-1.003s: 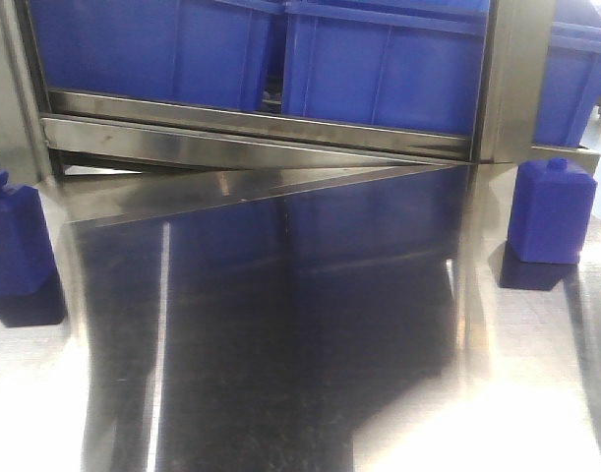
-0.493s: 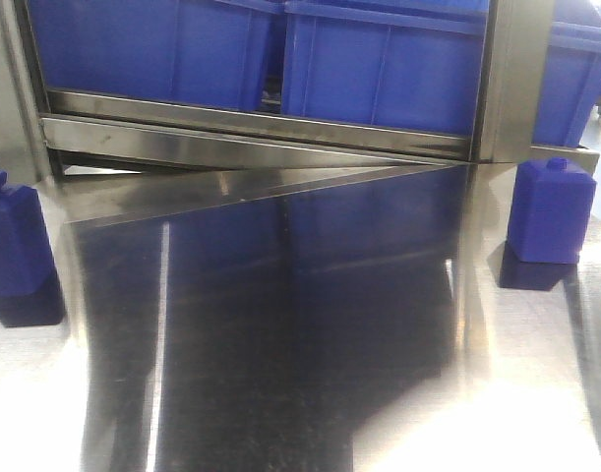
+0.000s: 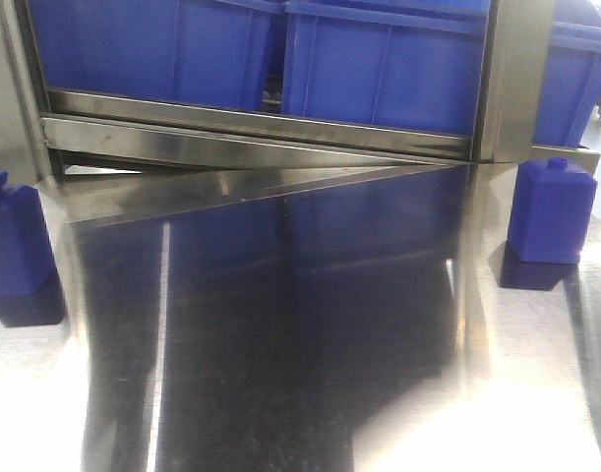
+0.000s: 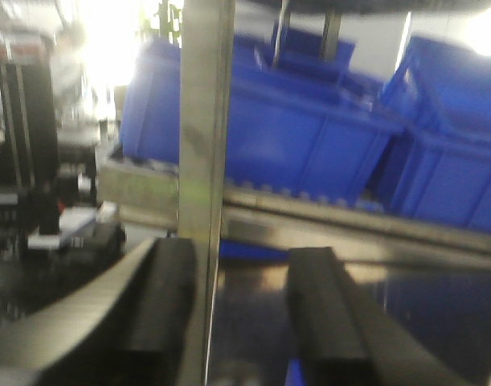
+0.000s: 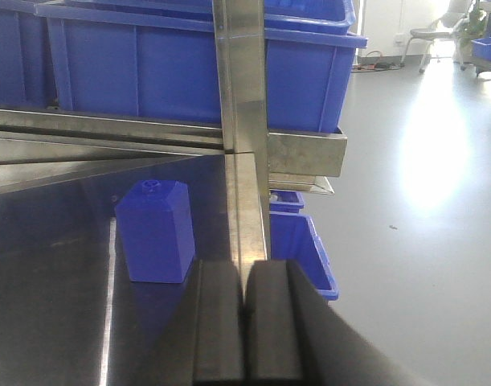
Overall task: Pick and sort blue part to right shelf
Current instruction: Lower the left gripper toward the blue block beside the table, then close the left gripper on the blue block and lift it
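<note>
Two blue bottle-shaped parts stand on the steel table: one at the right [image 3: 550,210], beside a steel upright, and one at the left edge [image 3: 13,241]. The right part also shows in the right wrist view [image 5: 155,232]. My right gripper [image 5: 245,277] is shut and empty, a little right of and in front of that part. My left gripper [image 4: 241,265] is open and empty, its view blurred, facing a shelf rail. The steel shelf [image 3: 251,133] with large blue bins [image 3: 384,74] runs along the back. Neither gripper shows in the front view.
A steel upright post [image 3: 511,79] stands at the back right; it shows close ahead in the right wrist view [image 5: 245,121]. Another upright [image 4: 203,161] is right before the left gripper. A low blue bin [image 5: 301,241] sits on the floor to the right.
</note>
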`<state>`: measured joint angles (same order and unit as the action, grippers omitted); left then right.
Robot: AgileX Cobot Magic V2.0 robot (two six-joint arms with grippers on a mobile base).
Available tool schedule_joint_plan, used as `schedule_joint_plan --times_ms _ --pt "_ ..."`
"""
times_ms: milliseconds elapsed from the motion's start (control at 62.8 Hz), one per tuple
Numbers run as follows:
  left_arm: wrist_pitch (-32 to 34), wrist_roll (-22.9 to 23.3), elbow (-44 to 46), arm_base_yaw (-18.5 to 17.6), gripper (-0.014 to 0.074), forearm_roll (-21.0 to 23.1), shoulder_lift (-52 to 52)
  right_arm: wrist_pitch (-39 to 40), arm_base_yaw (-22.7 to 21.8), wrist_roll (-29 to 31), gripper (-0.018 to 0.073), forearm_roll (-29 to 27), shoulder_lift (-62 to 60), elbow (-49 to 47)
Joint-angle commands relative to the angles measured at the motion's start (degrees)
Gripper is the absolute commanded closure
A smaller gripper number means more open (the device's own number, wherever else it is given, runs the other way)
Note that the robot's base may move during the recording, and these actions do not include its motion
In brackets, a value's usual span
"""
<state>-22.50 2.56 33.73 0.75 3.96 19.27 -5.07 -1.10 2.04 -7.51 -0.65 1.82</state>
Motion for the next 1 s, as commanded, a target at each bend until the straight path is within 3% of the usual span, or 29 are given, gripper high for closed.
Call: schedule_joint_plan --times_ms 0,334,477,573,716,907,987 --pt "-2.73 0.21 6.27 -0.39 0.0094 1.17 6.85 5.07 -0.33 0.1 0.0501 -0.03 -1.13 -1.33" --pt "-20.86 -2.56 19.4 -10.17 0.0015 13.33 30.58 5.07 -0.33 0.1 0.0501 -0.03 -1.13 -1.33" --pt "-23.13 -2.24 23.47 -14.04 0.0015 14.26 39.87 5.07 -0.33 0.1 0.0501 -0.03 -1.13 -1.33" --pt "-26.42 -1.61 27.03 -14.34 0.0018 14.26 46.23 5.07 -0.33 0.1 0.0501 -0.03 -1.13 -1.33" --pt "-32.6 1.92 33.4 -14.34 0.0018 10.58 54.55 5.07 -0.33 0.1 0.0501 -0.03 -1.13 -1.33" --pt "-39.52 10.27 41.4 -14.34 0.0018 -1.33 60.89 5.07 -0.33 0.1 0.0501 -0.03 -1.13 -1.33" --pt "-40.18 11.08 43.38 -14.34 0.0018 -2.01 62.34 5.07 -0.33 0.1 0.0501 -0.03 -1.13 -1.33"
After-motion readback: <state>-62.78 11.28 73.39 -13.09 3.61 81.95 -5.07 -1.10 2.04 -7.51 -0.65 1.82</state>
